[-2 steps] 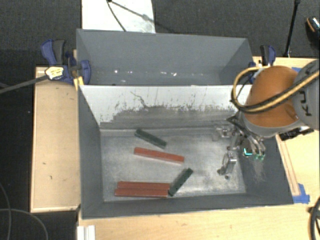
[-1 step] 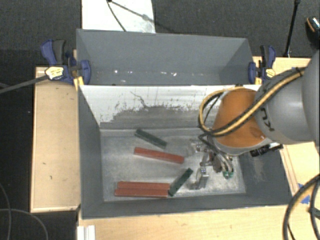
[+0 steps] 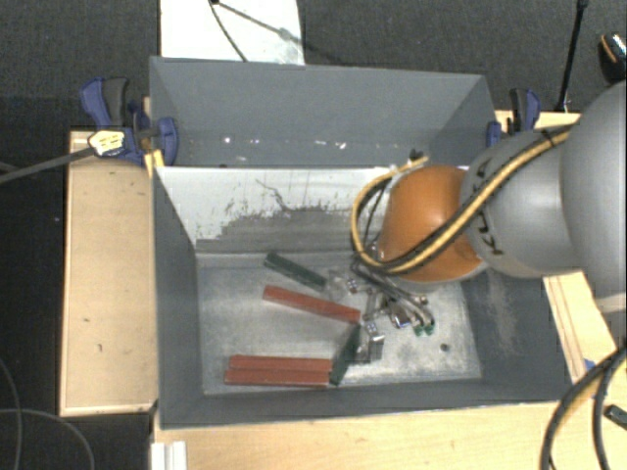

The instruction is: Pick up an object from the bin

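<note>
My gripper [image 3: 375,333] hangs low in the right half of the bin, under the orange wrist cover. Its metal tip sits at the upper end of a dark green stick [image 3: 344,359] that leans down and to the left. Just left of the gripper lies a thin red-brown bar [image 3: 310,305], its right end reaching under the gripper. The gripper has small green parts on its right side.
Two thin red-brown bars lie side by side along the bin's front wall, touching the lower end of the green stick. Another dark green stick [image 3: 294,268] lies near the back left of the floor. The arm covers the bin's right rear.
</note>
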Tool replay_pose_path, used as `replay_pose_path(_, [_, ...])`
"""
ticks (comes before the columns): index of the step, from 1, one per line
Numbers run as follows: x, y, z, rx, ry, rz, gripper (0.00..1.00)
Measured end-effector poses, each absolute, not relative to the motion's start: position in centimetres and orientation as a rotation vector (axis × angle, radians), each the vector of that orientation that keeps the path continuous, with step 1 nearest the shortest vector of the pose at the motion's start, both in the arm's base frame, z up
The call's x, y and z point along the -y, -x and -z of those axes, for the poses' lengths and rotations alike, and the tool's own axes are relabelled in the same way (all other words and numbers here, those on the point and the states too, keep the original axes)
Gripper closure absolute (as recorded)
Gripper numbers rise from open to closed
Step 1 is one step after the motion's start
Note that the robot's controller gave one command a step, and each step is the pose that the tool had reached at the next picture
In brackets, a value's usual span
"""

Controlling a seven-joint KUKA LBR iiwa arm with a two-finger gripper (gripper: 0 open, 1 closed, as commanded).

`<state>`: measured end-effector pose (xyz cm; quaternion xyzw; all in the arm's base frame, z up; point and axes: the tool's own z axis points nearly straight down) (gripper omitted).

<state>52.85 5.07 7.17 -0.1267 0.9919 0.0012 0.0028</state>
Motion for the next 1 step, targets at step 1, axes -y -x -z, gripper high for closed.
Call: replay_pose_path(1, [-4.84,-52.85,-7.19,-3.111,0.396,0.0,1.0])
